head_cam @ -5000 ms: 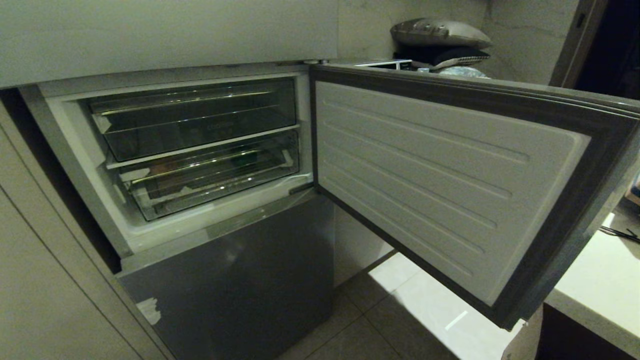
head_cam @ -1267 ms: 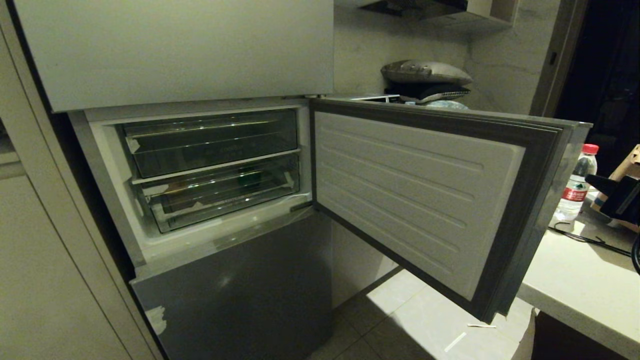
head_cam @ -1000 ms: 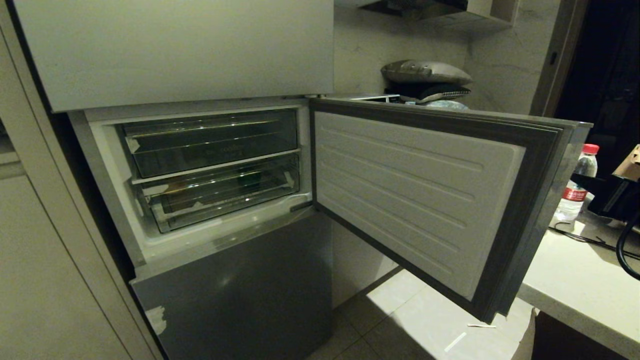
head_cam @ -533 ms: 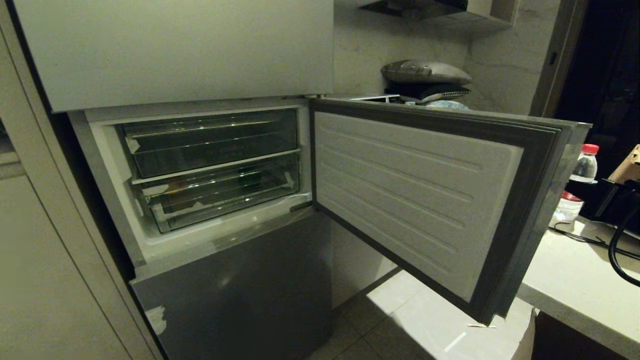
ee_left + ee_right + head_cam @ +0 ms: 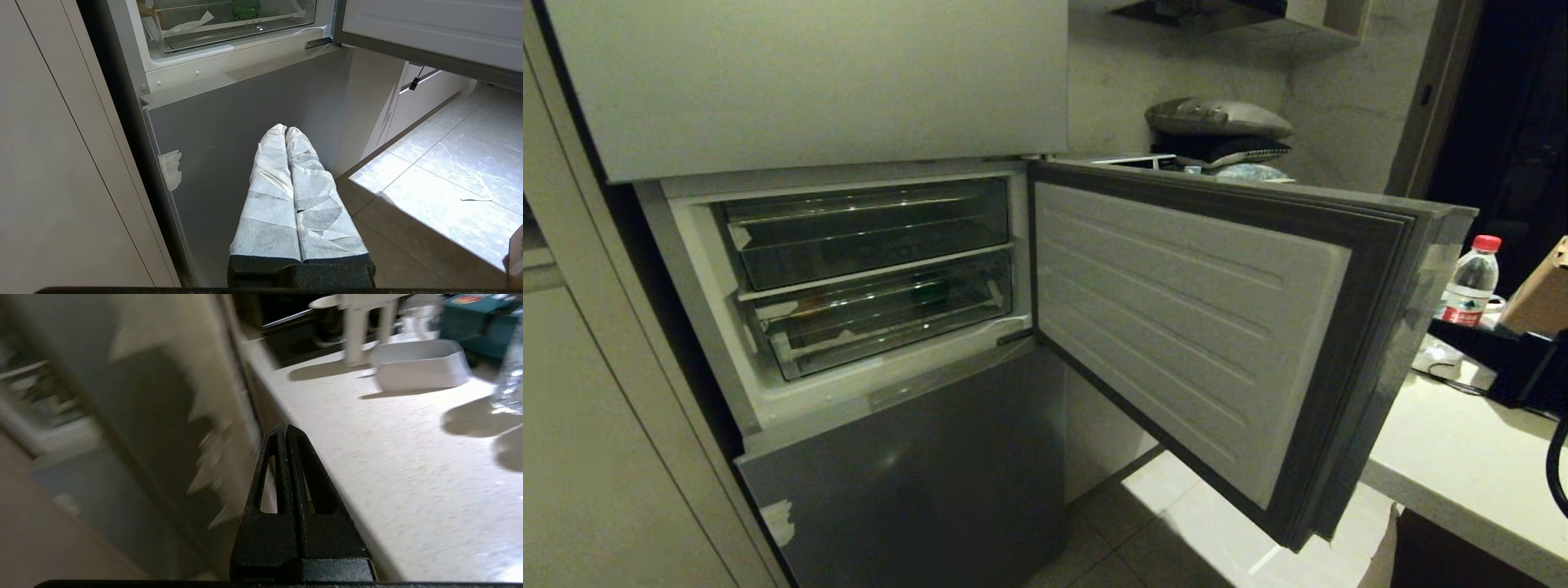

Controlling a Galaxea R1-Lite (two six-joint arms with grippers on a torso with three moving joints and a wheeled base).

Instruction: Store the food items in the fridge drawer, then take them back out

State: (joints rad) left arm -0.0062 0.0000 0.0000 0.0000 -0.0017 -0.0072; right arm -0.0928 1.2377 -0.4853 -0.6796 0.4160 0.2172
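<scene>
Right wrist view: right gripper (image 5: 286,430) pressed fully shut, empty, at outer edge of fridge door (image 5: 1192,327). Left gripper (image 5: 286,130) shut, empty, before lowest panel. Door has swung slightly closed since a second ago. Green item (image 5: 246,8) in lower bin, 12 o'clock. Counter (image 5: 1462,457) at 3 o'clock, bottle (image 5: 1470,282) standing.

The fridge door (image 5: 1201,327) stands swung wide open on its hinge side, its white ribbed inner face turned outward inside a dark grey rim. In the opened compartment sit two clear plastic bins, one above the other. The lower bin (image 5: 882,314) holds the glossy dark green item (image 5: 246,8) toward the hinge side and a tan-brown item (image 5: 805,308) toward the far side, well apart.
</scene>
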